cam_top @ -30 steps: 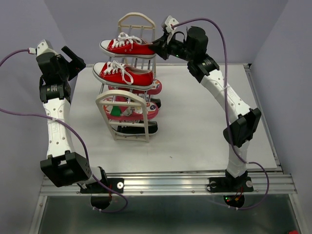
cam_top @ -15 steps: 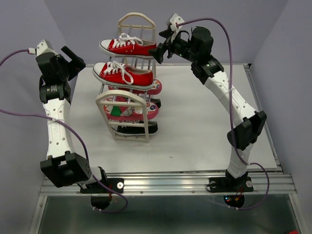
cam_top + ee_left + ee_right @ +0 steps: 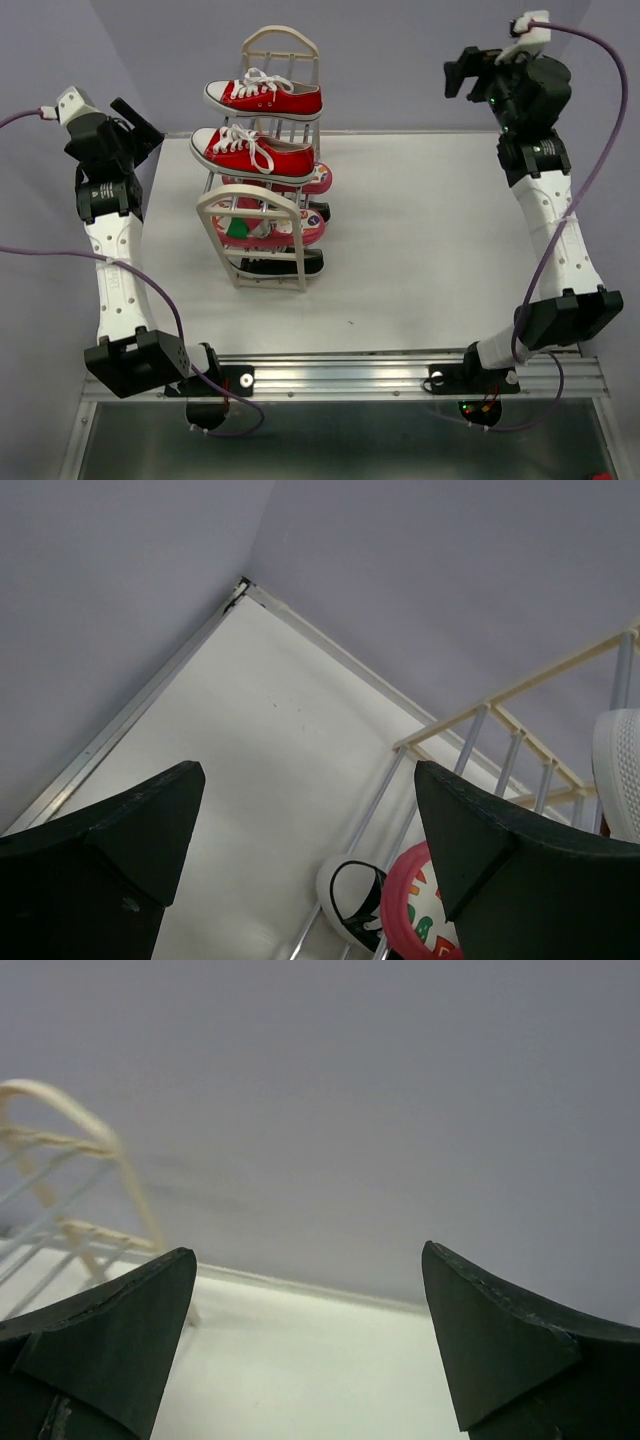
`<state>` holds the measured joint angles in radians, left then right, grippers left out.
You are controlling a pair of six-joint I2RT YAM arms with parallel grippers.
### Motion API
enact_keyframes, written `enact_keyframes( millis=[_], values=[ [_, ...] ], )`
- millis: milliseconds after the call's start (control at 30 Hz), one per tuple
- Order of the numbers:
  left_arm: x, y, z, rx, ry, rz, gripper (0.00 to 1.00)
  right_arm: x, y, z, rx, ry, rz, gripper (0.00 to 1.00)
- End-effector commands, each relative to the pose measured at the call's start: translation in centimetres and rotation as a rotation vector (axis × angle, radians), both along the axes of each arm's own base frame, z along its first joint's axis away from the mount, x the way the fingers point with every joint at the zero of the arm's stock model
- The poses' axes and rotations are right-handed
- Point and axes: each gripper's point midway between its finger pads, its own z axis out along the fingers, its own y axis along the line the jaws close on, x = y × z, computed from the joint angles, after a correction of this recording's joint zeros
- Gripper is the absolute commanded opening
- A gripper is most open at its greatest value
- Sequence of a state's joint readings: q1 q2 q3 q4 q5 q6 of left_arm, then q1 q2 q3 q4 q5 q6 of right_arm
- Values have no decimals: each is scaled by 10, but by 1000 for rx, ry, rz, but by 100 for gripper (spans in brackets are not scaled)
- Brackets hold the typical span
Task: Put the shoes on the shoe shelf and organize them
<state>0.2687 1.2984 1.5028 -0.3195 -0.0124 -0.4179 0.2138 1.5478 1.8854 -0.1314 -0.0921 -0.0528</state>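
Table (image 3: pixel 430 250): white, flat. One item stands directly on it, left of centre.

Shelf (image 3: pixel 240 192): cream arched end frames, grey rods, stood upright on the table. Tiers listed from the top:
- upper red sneaker (image 3: pixel 265 95), white laces, laid on its sole
- lower red sneaker (image 3: pixel 255 152), likewise laid, one tier down
- upper flip-flop (image 3: pixel 300 182), pink, just beneath
- second black sneaker (image 3: pixel 318 212), largely hidden, seen at the right edge
- lower flip-flop (image 3: pixel 290 230), pink, patterned
- black sneaker (image 3: pixel 285 265), on the lowest tier

Left gripper (image 3: pixel 140 118) high, jaws wide apart; right gripper (image 3: pixel 456 74) likewise — apparently empty
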Motion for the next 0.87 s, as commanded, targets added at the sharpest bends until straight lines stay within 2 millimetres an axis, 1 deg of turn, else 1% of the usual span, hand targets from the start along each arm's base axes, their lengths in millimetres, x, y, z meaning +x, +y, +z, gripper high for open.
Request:
enact_keyframes(
  millis=[0, 33, 67, 100, 133, 167, 200, 233, 267, 300, 367, 400, 433, 467, 533, 567, 600, 633, 667, 833],
  values=[
    [-10, 24, -9, 27, 9, 99, 99, 25, -106, -96, 284, 281, -299, 100],
    [-8, 26, -18, 14, 20, 98, 99, 26, -141, -141, 313, 355, -425, 100],
    [-8, 28, -26, 1, 29, 100, 99, 21, -153, -159, 326, 379, -501, 100],
    [-6, 32, -40, -11, 43, 93, 99, 14, -165, -173, 336, 394, -575, 100],
    [-5, 34, -46, -16, 44, 91, 99, 4, -179, -213, 324, 457, -677, 100],
    [-6, 36, -53, -19, 52, 91, 99, -2, -183, -227, 329, 477, -710, 100],
    [-7, 39, -64, -25, 58, 101, 99, -11, -184, -232, 352, 478, -725, 100],
    [-8, 41, -69, -27, 58, 105, 99, -21, -184, -262, 342, 526, -740, 100],
    [-9, 42, -72, -29, 58, 107, 99, -26, -184, -269, 350, 530, -743, 100],
    [-9, 42, -79, -29, 60, 108, 99, -28, -184, -270, 368, 511, -746, 100],
    [-10, 41, -75, -16, 25, 99, 99, -37, -189, -268, 408, 490, -783, 100],
    [-10, 35, -82, -26, 28, 65, 99, -39, -190, -266, 418, 481, -791, 100],
    [-11, 33, -77, -20, 9, 59, 99, -43, -190, -262, 426, 470, -788, 100],
    [-13, 33, -82, -20, 17, 58, 99, -46, -190, -260, 433, 465, -788, 100],
    [-16, 32, -80, -6, 10, 62, 99, -52, -191, -261, 427, 462, -794, 100],
    [-18, 33, -79, -3, 4, 66, 99, -58, -193, -257, 425, 448, -803, 100],
    [-18, 32, -80, -2, 1, 65, 99, -62, -194, -262, 422, 453, -816, 100],
    [-20, 30, -76, 0, -16, 58, 99, -65, -198, -263, 420, 449, -837, 100],
    [-19, 29, -74, 3, -24, 51, 99, -68, -199, -260, 411, 441, -839, 100],
    [-22, 23, -76, -1, -27, 24, 99, -76, -202, -262, 400, 442, -863, 100]
  ],
)
